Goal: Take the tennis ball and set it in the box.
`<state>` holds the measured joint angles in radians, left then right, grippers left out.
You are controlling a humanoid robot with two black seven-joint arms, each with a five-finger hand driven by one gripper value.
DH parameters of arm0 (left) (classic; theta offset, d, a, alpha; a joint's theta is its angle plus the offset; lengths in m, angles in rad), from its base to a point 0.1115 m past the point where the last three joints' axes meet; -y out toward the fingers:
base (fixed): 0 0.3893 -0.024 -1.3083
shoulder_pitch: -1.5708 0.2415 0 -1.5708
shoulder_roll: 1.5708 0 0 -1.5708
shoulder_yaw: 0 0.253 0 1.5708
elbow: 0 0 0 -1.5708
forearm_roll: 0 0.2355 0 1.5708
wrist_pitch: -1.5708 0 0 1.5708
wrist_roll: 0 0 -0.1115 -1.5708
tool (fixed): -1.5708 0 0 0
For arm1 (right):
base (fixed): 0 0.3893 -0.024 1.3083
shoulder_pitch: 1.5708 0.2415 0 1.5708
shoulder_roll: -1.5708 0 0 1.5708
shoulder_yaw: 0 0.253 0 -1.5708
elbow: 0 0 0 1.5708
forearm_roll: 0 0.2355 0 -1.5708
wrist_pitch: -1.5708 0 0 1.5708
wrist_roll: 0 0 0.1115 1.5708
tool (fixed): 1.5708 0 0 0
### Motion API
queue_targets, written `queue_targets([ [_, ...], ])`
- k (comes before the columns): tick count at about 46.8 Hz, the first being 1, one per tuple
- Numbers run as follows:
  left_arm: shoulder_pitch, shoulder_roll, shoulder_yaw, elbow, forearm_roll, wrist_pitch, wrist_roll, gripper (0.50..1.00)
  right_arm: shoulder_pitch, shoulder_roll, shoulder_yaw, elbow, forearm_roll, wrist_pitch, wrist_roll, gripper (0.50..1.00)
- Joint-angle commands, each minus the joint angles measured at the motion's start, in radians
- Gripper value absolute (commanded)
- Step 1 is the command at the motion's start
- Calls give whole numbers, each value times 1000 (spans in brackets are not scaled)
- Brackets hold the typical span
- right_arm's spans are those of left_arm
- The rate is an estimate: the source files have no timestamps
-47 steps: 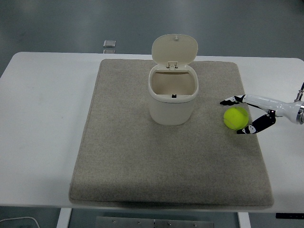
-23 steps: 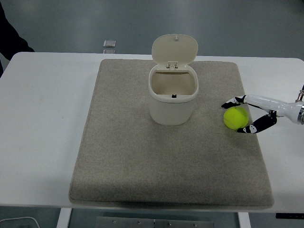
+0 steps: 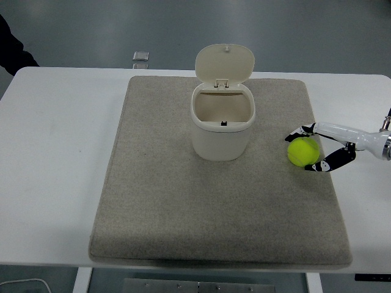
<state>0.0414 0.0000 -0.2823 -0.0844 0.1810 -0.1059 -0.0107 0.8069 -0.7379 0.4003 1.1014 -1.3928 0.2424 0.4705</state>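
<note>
Black-tipped hand: my right hand (image 3: pixel 310 148) cups the tennis ball (image 3: pixel 303 151), fingers above and below it.
Change: fingers drew in slightly over the last second; ball barely shifted.
Ball: on the mat (image 3: pixel 183 201), right of the open box (image 3: pixel 222 125).
Meaning: grasp nearly closed, lift comes next.
</note>
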Motion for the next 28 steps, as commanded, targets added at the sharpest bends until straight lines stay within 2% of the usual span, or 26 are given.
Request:
queue_targets([
  [1, 0, 0, 0, 0, 0, 0, 0, 992, 0, 0, 0, 0, 1, 2, 3, 730],
  [4, 0, 0, 0, 0, 0, 0, 0, 992, 0, 0, 0, 0, 1, 3, 5, 691],
  [13, 0, 0, 0, 0, 0, 0, 0, 992, 0, 0, 0, 0, 1, 3, 13, 637],
  [22, 0, 0, 0, 0, 0, 0, 0, 992, 3, -1, 5, 0, 5, 6, 33, 507],
  [28, 0, 0, 0, 0, 0, 0, 0, 992, 11, -3, 15, 2, 8, 12, 85, 500],
])
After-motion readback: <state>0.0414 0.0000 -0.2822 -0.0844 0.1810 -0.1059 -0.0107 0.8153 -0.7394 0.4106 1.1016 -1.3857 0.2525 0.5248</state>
